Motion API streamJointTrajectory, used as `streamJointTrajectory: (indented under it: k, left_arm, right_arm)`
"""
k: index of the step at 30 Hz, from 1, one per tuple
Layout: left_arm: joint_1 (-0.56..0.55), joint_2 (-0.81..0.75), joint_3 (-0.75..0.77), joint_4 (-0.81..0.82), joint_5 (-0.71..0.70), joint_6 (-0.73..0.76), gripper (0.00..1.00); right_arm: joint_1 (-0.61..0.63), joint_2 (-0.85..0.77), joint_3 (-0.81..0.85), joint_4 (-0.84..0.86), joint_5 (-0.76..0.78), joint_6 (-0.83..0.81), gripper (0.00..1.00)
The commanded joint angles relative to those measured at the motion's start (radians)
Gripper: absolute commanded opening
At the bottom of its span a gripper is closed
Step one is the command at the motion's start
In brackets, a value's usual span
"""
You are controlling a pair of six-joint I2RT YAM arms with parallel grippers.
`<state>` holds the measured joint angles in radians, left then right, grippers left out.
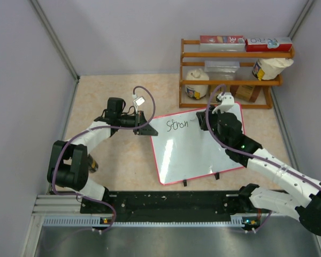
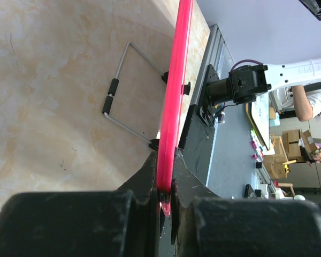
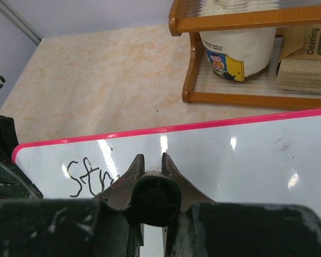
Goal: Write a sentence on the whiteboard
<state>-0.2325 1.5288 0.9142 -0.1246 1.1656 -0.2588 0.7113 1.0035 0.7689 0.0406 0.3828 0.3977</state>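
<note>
The whiteboard (image 1: 198, 155), glossy white with a thin red frame, lies tilted mid-table. The sentence (image 1: 176, 124) reads "Stron" in black along its upper left; the right wrist view shows only "Str" (image 3: 88, 179) beside my fingers. My left gripper (image 1: 144, 128) is shut on the board's upper left edge; the left wrist view shows the red frame (image 2: 174, 107) pinched between the jaws of that gripper (image 2: 165, 184). My right gripper (image 1: 209, 115) is shut on a black pen (image 3: 152, 199), held over the board just right of the writing. The pen tip is hidden.
A wooden shelf (image 1: 230, 80) with bottles and boxes stands close behind the board's far right corner. A wire stand (image 2: 123, 91) shows under the board. Grey walls close in left, right and back. A small dark object (image 1: 92, 165) sits by the left arm.
</note>
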Motion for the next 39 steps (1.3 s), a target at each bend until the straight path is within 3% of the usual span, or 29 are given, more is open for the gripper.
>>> streamJointTrajectory:
  k: [1,18,39]
  left_arm:
    - [-0.039,0.002,-0.04,-0.021,-0.139,0.128,0.0]
    - [-0.039,0.005,-0.041,-0.017,-0.136,0.125,0.0]
    - [-0.039,0.011,-0.044,-0.015,-0.135,0.128,0.0]
  right_arm:
    - [-0.007,0.004,0.02,0.028,-0.022,0.009,0.0]
    - [-0.007,-0.045,-0.04,-0.022,-0.084,0.017,0.0]
    - [-0.019,0.003,0.027,-0.013,0.013,-0.016,0.0]
